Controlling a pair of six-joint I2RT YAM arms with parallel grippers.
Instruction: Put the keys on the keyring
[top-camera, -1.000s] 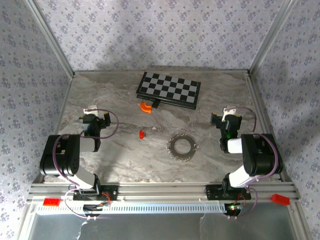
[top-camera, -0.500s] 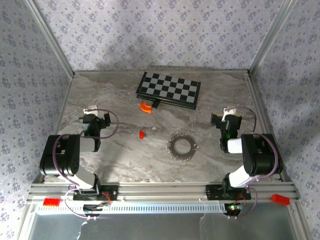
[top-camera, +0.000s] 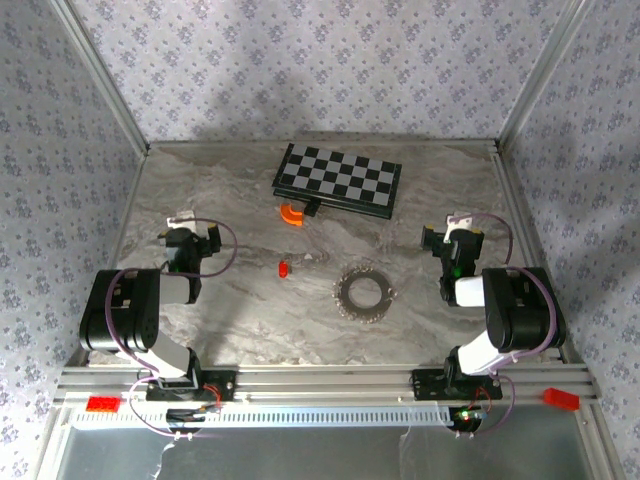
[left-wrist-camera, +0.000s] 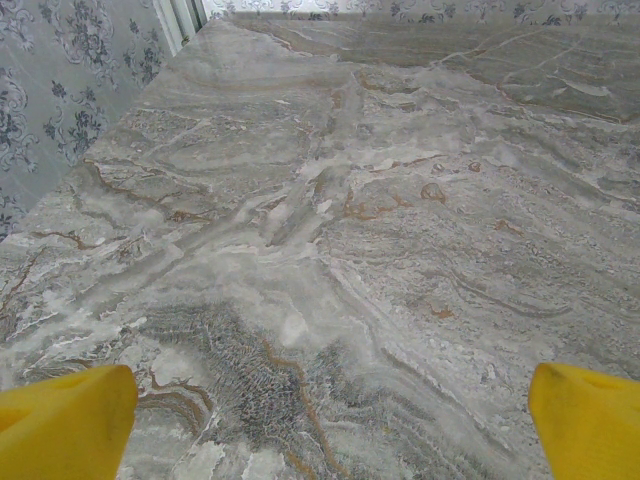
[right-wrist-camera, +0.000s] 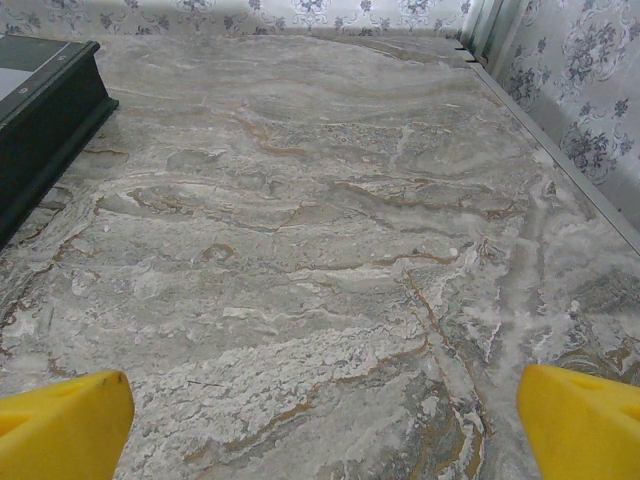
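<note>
**Tiny keys, wide jaws: slips likely**

The marble worktop (top-camera: 250, 330) looks smooth, so a clumsy push would probably slide metal along rather than lift it. The chessboard (top-camera: 338, 180) lies at the far middle, well apart from the work. The left jaws and right jaws both stand wide apart and empty, one at each side. Small shiny bits sit around the rim of the broad, flat grey ring, right of centre; a nudge could scatter them. The red key (top-camera: 283, 268) lies apart to their left, tiny and flat, easily pinched badly and dropped.
</note>
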